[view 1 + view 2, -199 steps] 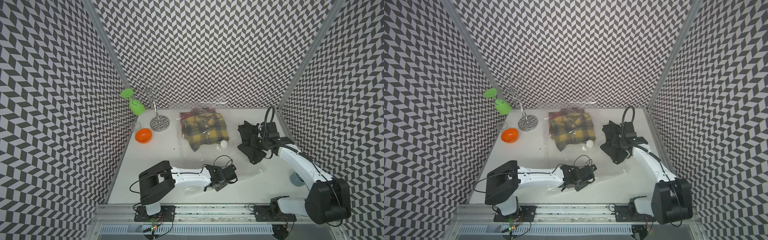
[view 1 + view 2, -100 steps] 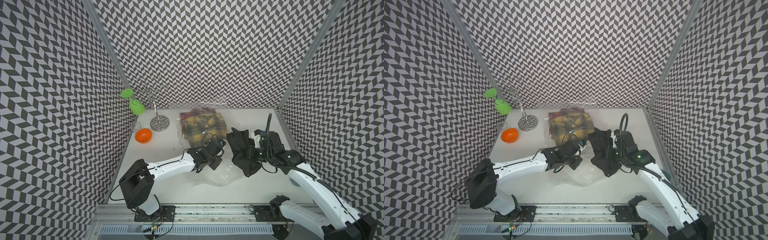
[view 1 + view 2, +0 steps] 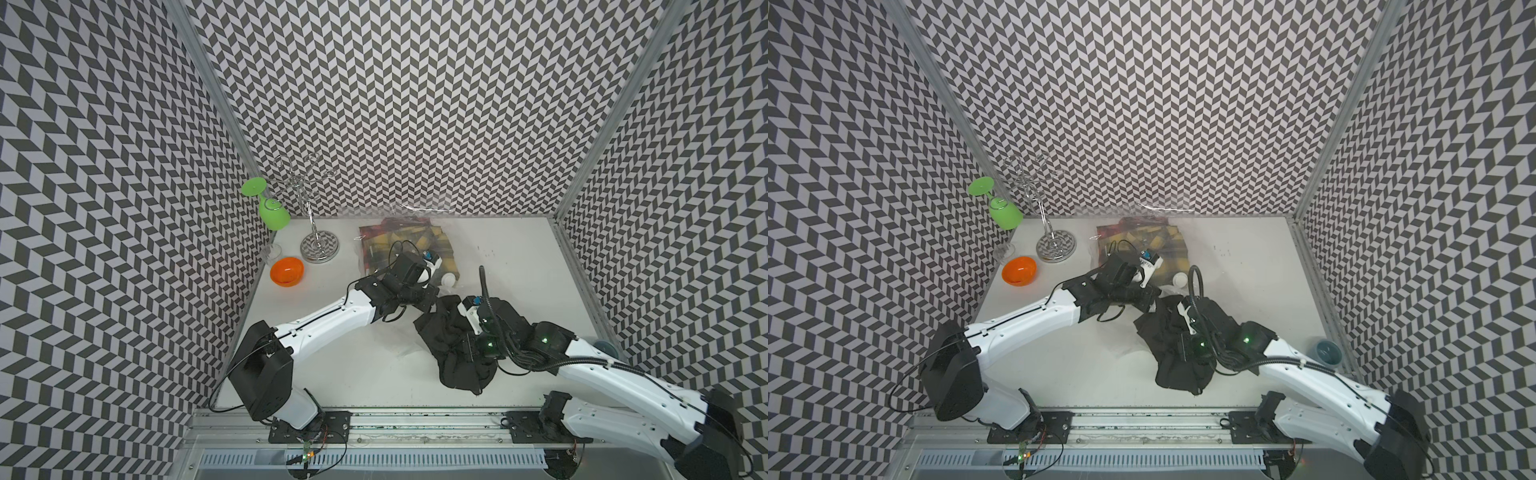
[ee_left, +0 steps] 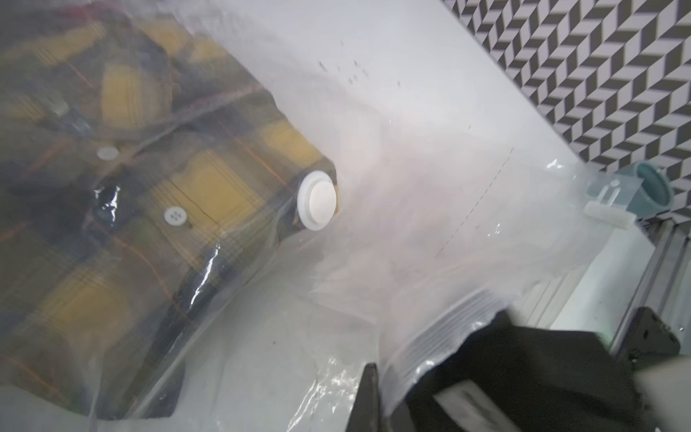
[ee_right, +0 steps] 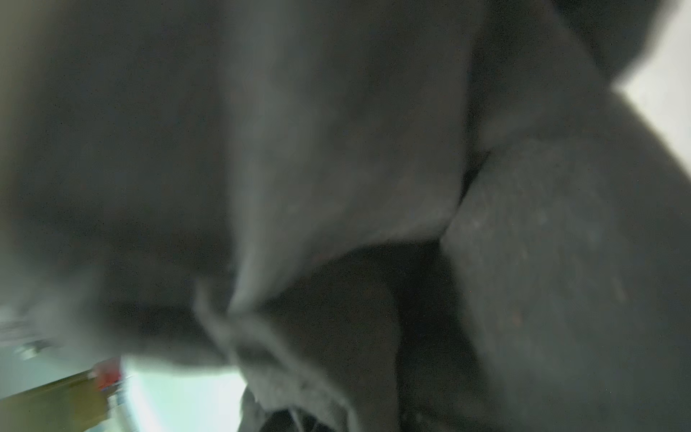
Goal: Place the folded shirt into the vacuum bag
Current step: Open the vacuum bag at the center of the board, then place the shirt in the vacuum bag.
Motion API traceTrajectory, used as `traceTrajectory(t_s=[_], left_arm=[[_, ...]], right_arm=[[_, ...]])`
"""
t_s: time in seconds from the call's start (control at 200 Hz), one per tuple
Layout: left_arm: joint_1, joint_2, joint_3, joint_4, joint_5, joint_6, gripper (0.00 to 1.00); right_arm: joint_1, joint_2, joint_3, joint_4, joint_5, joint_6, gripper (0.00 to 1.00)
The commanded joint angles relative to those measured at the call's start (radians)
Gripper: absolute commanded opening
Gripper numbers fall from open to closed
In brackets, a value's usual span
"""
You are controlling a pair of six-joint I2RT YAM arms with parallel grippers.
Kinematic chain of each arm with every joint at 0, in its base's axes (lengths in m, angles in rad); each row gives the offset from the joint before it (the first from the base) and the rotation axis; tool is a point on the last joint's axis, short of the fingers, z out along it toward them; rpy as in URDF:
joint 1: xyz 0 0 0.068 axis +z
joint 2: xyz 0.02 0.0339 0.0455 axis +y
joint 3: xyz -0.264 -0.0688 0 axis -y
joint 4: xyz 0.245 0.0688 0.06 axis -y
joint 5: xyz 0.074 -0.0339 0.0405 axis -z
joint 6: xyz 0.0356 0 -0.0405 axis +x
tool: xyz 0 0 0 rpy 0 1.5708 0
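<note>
The bag [image 4: 411, 179] lies mid-table [image 3: 332, 365], long axis rear to front, zip edge [image 4: 448, 321] facing front. The black shirt [image 3: 457, 374] hangs bunched at that edge. The left gripper [image 3: 427, 302] is closed and pinches the zip edge, with its arm stretched forward. The right gripper [image 3: 462, 338] clamps the shirt. Cloth hides its jaws, and its arm reaches inward.
</note>
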Motion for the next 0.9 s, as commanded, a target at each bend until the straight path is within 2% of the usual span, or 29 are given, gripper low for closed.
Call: traceTrajectory(t_s=[0.0, 0.2, 0.346, 0.556, 0.696, 0.726, 0.756, 0.771, 0.776, 0.781, 0.786, 0.821, 0.896], left_arm=[[-0.001, -0.079, 0.078, 0.012, -0.001, -0.001, 0.0], [-0.05, -0.128, 0.098, 0.023, 0.047, -0.007, 0.0], [-0.091, -0.125, 0.076, 0.022, 0.07, -0.005, 0.0], [-0.097, -0.143, 0.015, 0.046, 0.084, -0.024, 0.0], [-0.097, -0.156, -0.008, 0.06, 0.087, -0.028, 0.0], [-0.097, -0.156, -0.014, 0.062, 0.087, -0.028, 0.0], [-0.098, -0.156, -0.021, 0.064, 0.088, -0.03, 0.0], [-0.098, -0.155, -0.023, 0.066, 0.087, -0.03, 0.0], [-0.097, -0.154, -0.024, 0.066, 0.087, -0.029, 0.0], [-0.097, -0.154, -0.024, 0.066, 0.087, -0.03, 0.0], [-0.098, -0.154, -0.025, 0.066, 0.087, -0.03, 0.0], [-0.097, -0.151, -0.028, 0.067, 0.091, -0.03, 0.0], [-0.097, -0.147, -0.033, 0.068, 0.098, -0.027, 0.0]], right_arm=[[0.003, 0.071, -0.078, 0.034, 0.084, -0.004, 0.0], [0.001, 0.14, -0.087, 0.027, 0.126, 0.007, 0.0], [0.0, 0.142, 0.031, 0.035, 0.114, -0.013, 0.0], [0.001, 0.148, 0.145, 0.147, 0.056, -0.032, 0.0], [-0.02, 0.242, 0.157, 0.197, 0.145, -0.015, 0.0], [-0.04, 0.264, 0.159, 0.208, 0.133, -0.028, 0.03], [-0.056, 0.279, 0.149, 0.239, 0.12, -0.035, 0.1], [-0.06, 0.281, 0.144, 0.255, 0.116, -0.037, 0.1], [-0.061, 0.281, 0.141, 0.264, 0.116, -0.037, 0.16], [-0.063, 0.283, 0.134, 0.272, 0.116, -0.037, 0.16], [-0.065, 0.284, 0.13, 0.279, 0.111, -0.036, 0.22], [-0.072, 0.286, 0.104, 0.322, 0.1, -0.031, 0.39], [-0.094, 0.29, 0.071, 0.38, 0.029, -0.055, 0.64]])
